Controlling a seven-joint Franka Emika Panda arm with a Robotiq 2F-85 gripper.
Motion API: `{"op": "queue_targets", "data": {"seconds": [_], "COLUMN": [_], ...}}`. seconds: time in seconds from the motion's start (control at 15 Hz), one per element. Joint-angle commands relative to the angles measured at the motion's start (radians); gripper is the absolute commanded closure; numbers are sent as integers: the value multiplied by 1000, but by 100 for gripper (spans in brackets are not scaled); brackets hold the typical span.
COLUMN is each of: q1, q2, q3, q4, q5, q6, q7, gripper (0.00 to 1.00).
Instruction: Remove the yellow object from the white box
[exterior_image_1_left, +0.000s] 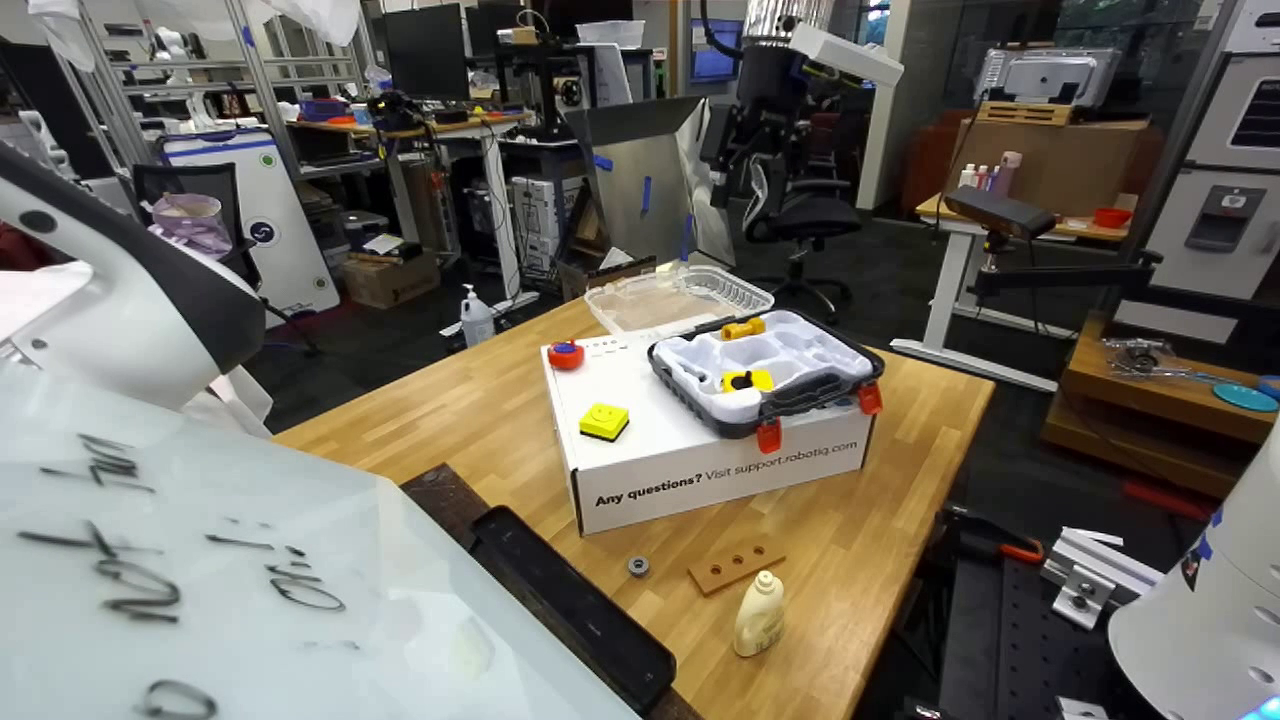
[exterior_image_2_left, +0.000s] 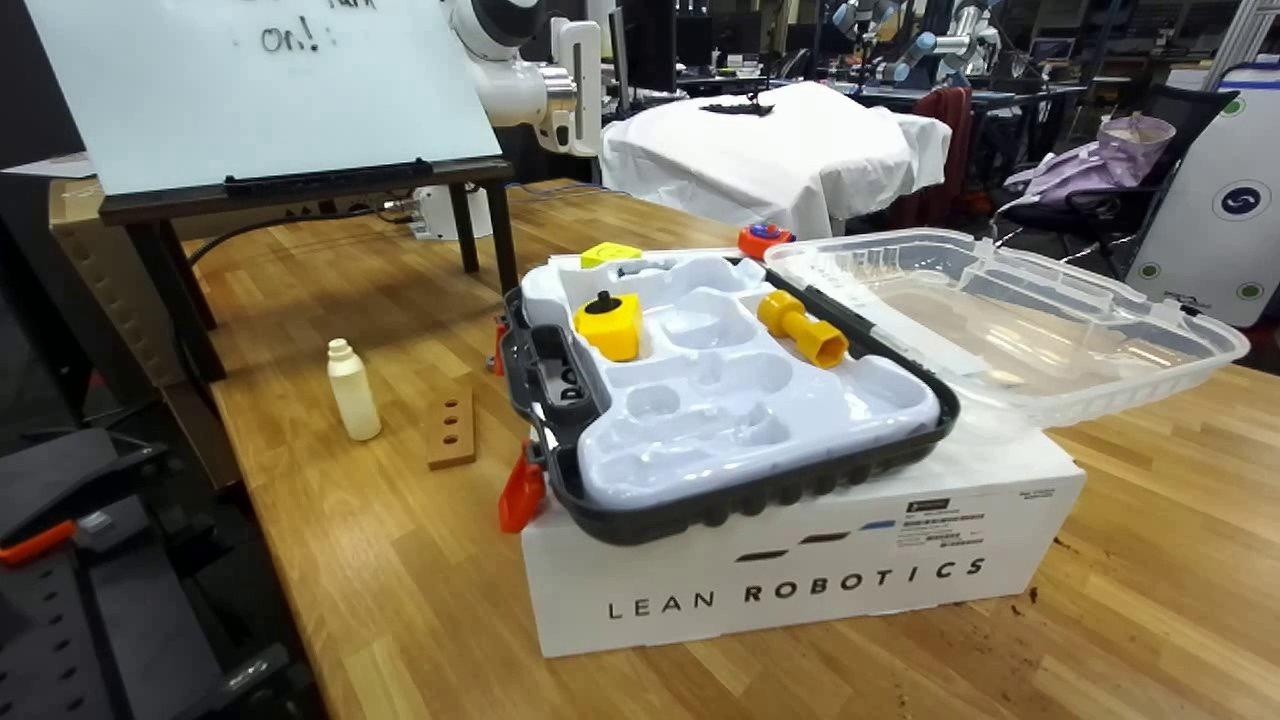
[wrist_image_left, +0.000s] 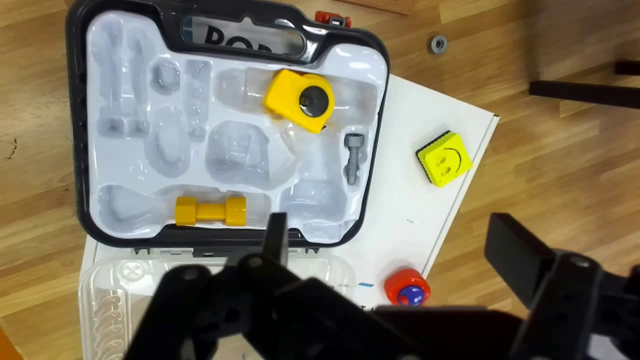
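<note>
Removal was judged not yet done: two yellow pieces, a knobbed piece (wrist_image_left: 286, 96) and a dumbbell-shaped piece (wrist_image_left: 211, 211), both lay in the white box (wrist_image_left: 197, 165); which one was meant could not be told. In an exterior view the box rested atop the printed carton (exterior_image_1_left: 710, 490), toward the right-hand corner of the counter (exterior_image_1_left: 460, 410), the knobbed piece nearer the cream bottle (exterior_image_1_left: 760, 618). Grasp and lift-out were left. The pincer (wrist_image_left: 387, 230) was spread wide, holding nothing; its dark housing (exterior_image_1_left: 772, 80) hung pointing downward, well above the counter.

Robotics lab, robot arms (exterior_image_2_left: 957, 46) in background, computer monitor (exterior_image_1_left: 427, 60), handwritten whiteboard (exterior_image_2_left: 270, 110), metal framing (exterior_image_1_left: 259, 68)
</note>
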Motion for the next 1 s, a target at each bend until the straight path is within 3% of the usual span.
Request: {"op": "queue_targets", "data": {"seconds": [0.0,0.4,0.73,0.93], "q1": [-14,-17,-56,-63], "q2": [1,46,63,77], "q3": [13,-5,-10,-13], "q4": [3,17,-45,-38], "q5": [2,100,9,21], "q6": [-4,-79,44,21], "q7": [-2,-31,40,15], "gripper": [0,0,0,0]}}
